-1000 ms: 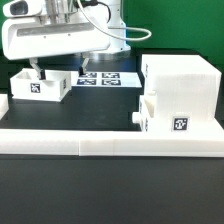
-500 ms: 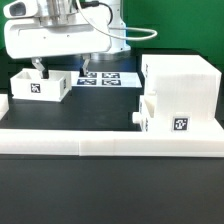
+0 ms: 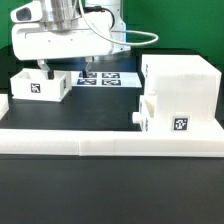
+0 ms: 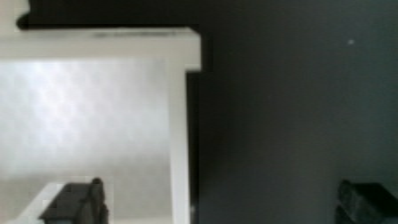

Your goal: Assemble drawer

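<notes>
The drawer's large white housing (image 3: 182, 80) stands at the exterior view's right. One small tray (image 3: 165, 112) with a knob (image 3: 138, 120) and a tag sits against the housing's front. The other open-top tray (image 3: 38, 86) stands at the left. My gripper (image 3: 43, 70) hangs just over this tray's right wall. In the wrist view my gripper (image 4: 221, 205) is open wide. One fingertip (image 4: 75, 200) is over the white tray (image 4: 89, 120) and the other is over the black table, with the tray's wall (image 4: 185, 150) between them. It holds nothing.
The marker board (image 3: 100, 77) lies flat behind the left tray, between it and the housing. A long low white border wall (image 3: 100, 142) runs across the front. The arm's white body (image 3: 70, 40) hangs above the left tray.
The arm and gripper have shifted a little toward the exterior view's right, over the left tray's right wall. The trays and housing have not moved.
</notes>
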### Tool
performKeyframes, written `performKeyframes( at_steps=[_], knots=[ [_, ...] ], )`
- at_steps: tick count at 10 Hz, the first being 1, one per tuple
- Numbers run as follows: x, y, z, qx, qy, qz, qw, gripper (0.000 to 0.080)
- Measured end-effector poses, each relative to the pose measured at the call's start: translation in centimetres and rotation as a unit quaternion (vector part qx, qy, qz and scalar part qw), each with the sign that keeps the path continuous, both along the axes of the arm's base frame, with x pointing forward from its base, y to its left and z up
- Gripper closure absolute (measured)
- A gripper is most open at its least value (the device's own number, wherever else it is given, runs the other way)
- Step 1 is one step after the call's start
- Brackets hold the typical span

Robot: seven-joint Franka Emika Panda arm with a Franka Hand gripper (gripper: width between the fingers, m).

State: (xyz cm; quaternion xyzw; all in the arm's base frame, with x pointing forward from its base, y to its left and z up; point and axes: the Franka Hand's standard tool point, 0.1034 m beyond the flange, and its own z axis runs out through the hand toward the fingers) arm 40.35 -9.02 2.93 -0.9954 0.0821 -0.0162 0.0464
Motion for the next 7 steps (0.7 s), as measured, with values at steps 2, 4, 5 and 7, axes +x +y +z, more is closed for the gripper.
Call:
performKeyframes(
  at_steps=[2,4,5,7],
  knots=[
    [-0.9,0.2,-1.7,-0.009,-0.008,-0.002,1.0,0.0151],
    [-1.2,-0.3,-2.3,-0.011,-0.009,0.004,1.0,0.0151],
    [-1.3,-0.3,-2.4,-0.012,-0.009,0.004,1.0,0.0151],
    [-1.2,-0.1,-2.4,-0.013,-0.012,0.006,1.0,0.0151]
  ],
)
